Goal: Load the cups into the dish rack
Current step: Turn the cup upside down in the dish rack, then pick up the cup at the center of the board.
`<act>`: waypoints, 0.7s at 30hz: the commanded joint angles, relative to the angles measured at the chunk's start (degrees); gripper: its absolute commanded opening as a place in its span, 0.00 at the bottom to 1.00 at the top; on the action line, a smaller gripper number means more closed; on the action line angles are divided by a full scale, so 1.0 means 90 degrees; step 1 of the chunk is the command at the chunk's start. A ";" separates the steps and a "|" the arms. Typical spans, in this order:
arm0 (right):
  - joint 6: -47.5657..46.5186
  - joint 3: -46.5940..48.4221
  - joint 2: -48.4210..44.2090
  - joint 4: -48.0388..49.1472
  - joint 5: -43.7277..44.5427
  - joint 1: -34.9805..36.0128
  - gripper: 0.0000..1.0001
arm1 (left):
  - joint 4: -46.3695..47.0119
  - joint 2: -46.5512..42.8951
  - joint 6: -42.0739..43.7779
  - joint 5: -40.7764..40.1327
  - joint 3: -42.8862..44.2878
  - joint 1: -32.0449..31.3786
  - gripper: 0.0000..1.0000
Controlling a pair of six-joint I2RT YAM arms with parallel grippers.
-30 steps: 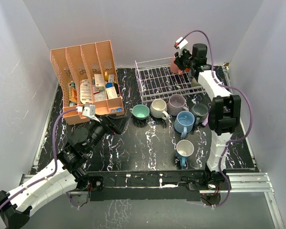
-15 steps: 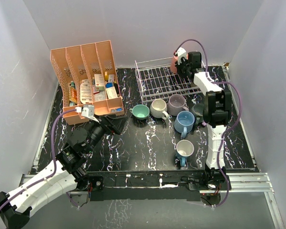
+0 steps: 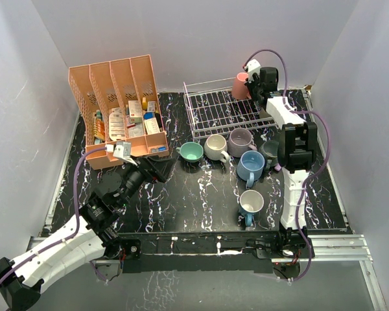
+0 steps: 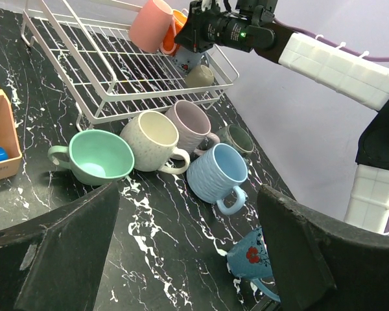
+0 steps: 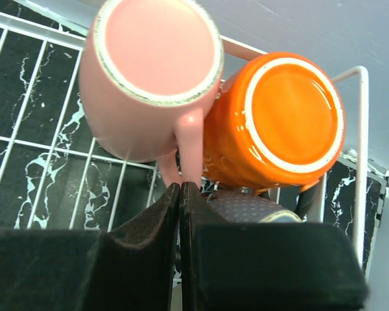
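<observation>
Since a second ago the right arm has come down lower, and the pink mug (image 5: 149, 78) it carries is now over the far right corner of the dish rack (image 3: 204, 111). At the far left stands the salmon organizer (image 3: 78, 91). Just near of it hovers the left gripper (image 4: 188, 194), fingers spread wide and empty. To its right, on the table (image 3: 194, 201), sit the teal mug (image 3: 191, 153), cream mug (image 3: 215, 146), lilac mug (image 3: 240, 139), light blue mug (image 3: 251, 164) and dark grey mug (image 3: 271, 151), all near the rack's front edge. The right gripper (image 5: 181, 194) pinches the pink mug's handle, the mug bottom-up and touching the orange mug (image 5: 279, 123) in the rack.
</observation>
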 commanded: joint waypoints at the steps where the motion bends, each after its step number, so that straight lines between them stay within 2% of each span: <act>1: -0.0032 0.0241 -0.0186 0.0473 0.0087 -0.0071 0.08 | 0.0190 0.0021 0.0081 0.0031 0.0057 0.0014 0.85; 10: 0.0164 -0.0312 -0.1091 0.0405 -0.0930 -0.0074 0.11 | 0.0209 0.0024 0.0084 0.0097 0.0082 0.0014 0.85; 16: 0.0349 -0.1234 -0.2142 0.0512 -0.2109 -0.0076 0.19 | 0.0270 -0.0005 -0.0005 0.0189 -0.0017 0.0014 0.85; 21: 0.0740 -0.2123 -0.3100 0.0557 -0.3452 -0.0081 0.26 | 0.0324 -0.0020 -0.0143 0.0212 -0.0091 0.0015 0.86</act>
